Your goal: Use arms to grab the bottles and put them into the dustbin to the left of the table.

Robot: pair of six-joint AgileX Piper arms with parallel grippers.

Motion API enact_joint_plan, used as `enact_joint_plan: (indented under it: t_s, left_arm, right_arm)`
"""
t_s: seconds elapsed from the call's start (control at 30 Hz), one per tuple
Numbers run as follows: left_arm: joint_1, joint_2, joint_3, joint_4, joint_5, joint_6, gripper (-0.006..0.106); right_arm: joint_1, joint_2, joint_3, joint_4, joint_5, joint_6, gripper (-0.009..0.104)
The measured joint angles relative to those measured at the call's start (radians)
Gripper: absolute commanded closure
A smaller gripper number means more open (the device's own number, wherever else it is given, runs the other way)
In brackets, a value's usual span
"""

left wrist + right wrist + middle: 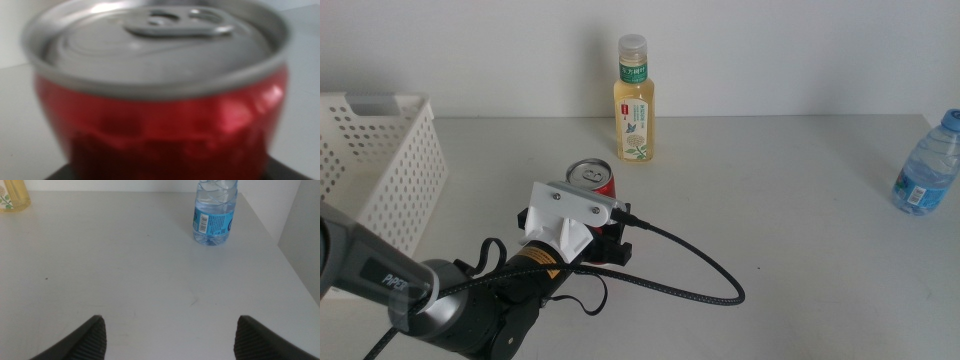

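Your left arm (430,300) comes in from the near left side of the table (780,190), and its gripper (605,235) is at the red can (592,178), which stands upright on the table near the middle. In the middle view the white camera bracket (570,215) covers the jaws, so you cannot see there how they stand. In the left wrist view the can (160,95) fills almost the whole picture, with its silver top and pull tab close to the camera, and only dark corners of the gripper show at the lower edge. From these pictures I cannot tell if the jaws already press on the can or are only around it.

The yellow tea bottle (633,100) stands upright behind the can, near the back wall and apart from it. The water bottle (926,165) with the blue cap stands at the far right edge of the table. The white basket (380,165) is at the left side.

Your right gripper (170,335) does not show in the middle view. In its wrist view the two jaws are wide apart and hold nothing, above the bare table, and the water bottle (214,212) stands well ahead of them.
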State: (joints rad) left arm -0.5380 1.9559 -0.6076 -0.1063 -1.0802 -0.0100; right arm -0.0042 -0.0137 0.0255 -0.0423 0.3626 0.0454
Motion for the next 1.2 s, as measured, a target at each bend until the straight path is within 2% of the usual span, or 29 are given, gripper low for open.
enact_joint_plan:
  t_s: [0.07,0.1,0.23,0.43,0.67,0.83,1.03,1.2]
  left_arm:
    - [0.001,0.001,-0.003,0.0,0.0,-0.001,0.06]
    - [0.001,0.001,-0.003,-0.001,0.003,0.003,0.085]
    - [0.001,-0.015,-0.005,-0.007,0.044,0.027,0.097]
    - [0.001,-0.142,-0.004,-0.011,0.295,0.058,0.099]
    - [0.001,-0.41,-0.038,-0.014,0.604,0.065,0.099]
    - [0.021,-0.523,-0.182,-0.014,1.015,0.134,0.099]
    - [0.171,-0.549,-0.404,-0.014,1.492,0.168,0.099]
    - [0.32,-0.549,-0.601,-0.002,1.792,0.209,0.099]
  right_arm:
    - [0.0,0.0,0.0,0.0,0.0,0.0,0.03]
    - [0.0,0.0,0.0,0.0,0.0,0.0,0.03]
    - [0.0,0.0,0.0,0.0,0.0,0.0,0.03]
    - [0.0,0.0,0.0,0.0,0.0,0.0,0.03]
    - [0.0,0.0,0.0,0.0,0.0,0.0,0.03]
    - [0.0,0.0,0.0,0.0,0.0,0.0,0.03]
    - [0.0,0.0,0.0,0.0,0.0,0.0,0.03]
    - [0.0,0.0,0.0,0.0,0.0,0.0,0.03]
